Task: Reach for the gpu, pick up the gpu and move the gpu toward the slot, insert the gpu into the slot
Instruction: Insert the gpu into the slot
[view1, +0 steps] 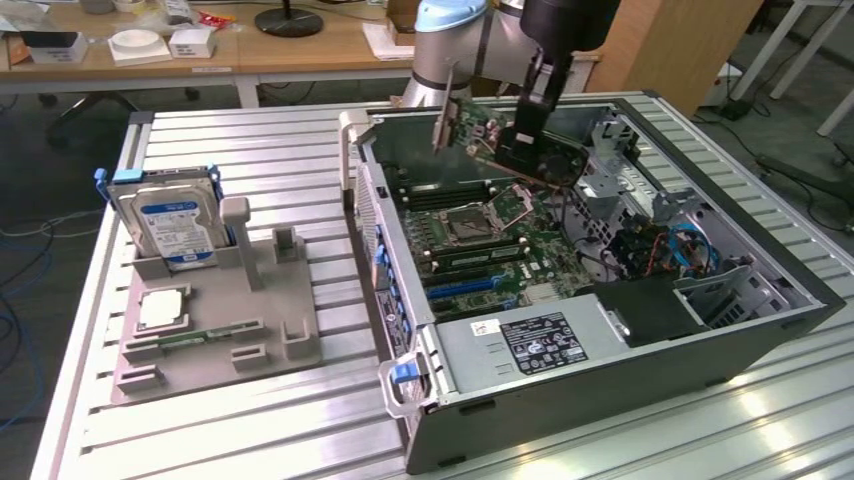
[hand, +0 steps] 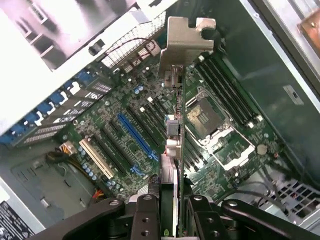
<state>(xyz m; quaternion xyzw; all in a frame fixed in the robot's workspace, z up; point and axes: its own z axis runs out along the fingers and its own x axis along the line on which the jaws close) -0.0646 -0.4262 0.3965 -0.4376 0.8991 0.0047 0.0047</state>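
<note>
My gripper is shut on the gpu, a dark green-edged card with a silver bracket at one end. I hold it tilted in the air above the open computer case, over the motherboard. In the wrist view the gpu runs edge-on away from my gripper, its bracket at the far end. A long blue slot lies on the board beside the card's line, with black slots next to it. The same blue slot lies well below the card in the exterior view.
A grey fixture on the exterior view's left holds a silver blue-labelled hard drive, a square chip and a green memory stick. Inside the case are the processor socket, the power supply and cables. The case walls surround the board.
</note>
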